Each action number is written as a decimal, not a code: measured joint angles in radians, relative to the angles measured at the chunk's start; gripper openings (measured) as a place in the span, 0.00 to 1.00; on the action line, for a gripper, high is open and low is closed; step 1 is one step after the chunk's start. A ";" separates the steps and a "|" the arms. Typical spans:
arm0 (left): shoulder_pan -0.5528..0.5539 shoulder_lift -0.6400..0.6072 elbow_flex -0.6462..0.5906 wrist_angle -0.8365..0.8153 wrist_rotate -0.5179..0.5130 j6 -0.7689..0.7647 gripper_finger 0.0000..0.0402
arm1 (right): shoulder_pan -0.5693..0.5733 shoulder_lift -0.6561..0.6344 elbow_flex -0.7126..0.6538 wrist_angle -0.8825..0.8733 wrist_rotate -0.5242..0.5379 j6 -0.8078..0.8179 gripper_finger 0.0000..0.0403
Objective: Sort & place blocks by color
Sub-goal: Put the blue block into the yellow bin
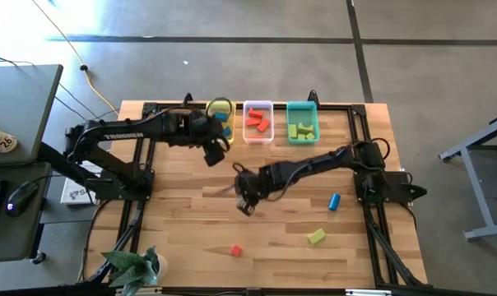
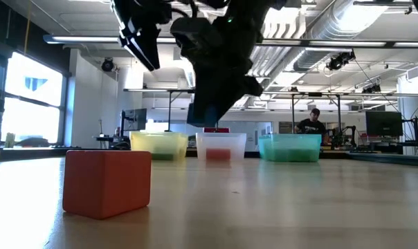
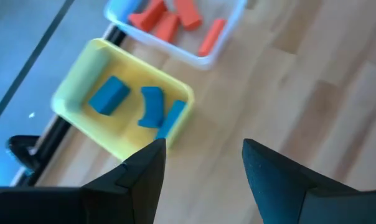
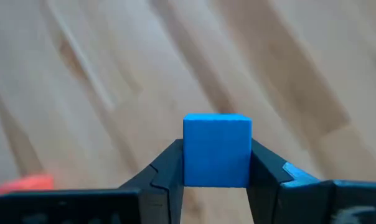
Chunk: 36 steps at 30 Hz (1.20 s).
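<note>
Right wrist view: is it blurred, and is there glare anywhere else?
Right wrist view: the blue cube between the right gripper's fingers is sharp, the table behind it smeared. High view: bright glare on the floor at upper left. Low view: the near red block looms large, arms dark against the lit ceiling.

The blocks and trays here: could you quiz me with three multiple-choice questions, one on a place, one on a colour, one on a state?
1. Where are the blue blocks sorted?
A. yellow tray
B. teal tray
C. clear tray

2. What colour is the cube in the right tool?
A. red
B. blue
C. green

3. How is the left tool?
A. shut on a block
B. open, holding nothing
C. inside a tray

Answers: 1 A, they lie in the yellow tray. 2 B, the right wrist view shows blue between the fingers. 3 B, bare table shows between its fingers.
</note>
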 joint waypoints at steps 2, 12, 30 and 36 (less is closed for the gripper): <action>0.043 0.000 0.000 0.000 0.008 0.027 0.50 | -0.036 0.000 0.000 0.028 -0.014 -0.012 0.26; 0.240 0.000 0.000 0.012 0.082 0.165 0.50 | -0.213 0.000 0.000 0.289 -0.042 -0.056 0.26; 0.422 0.000 0.000 0.189 0.096 0.196 0.50 | -0.444 0.006 0.000 0.659 0.033 -0.075 0.26; 0.421 0.000 0.000 0.228 0.096 0.195 0.50 | -0.469 0.035 0.001 0.796 0.034 -0.214 0.26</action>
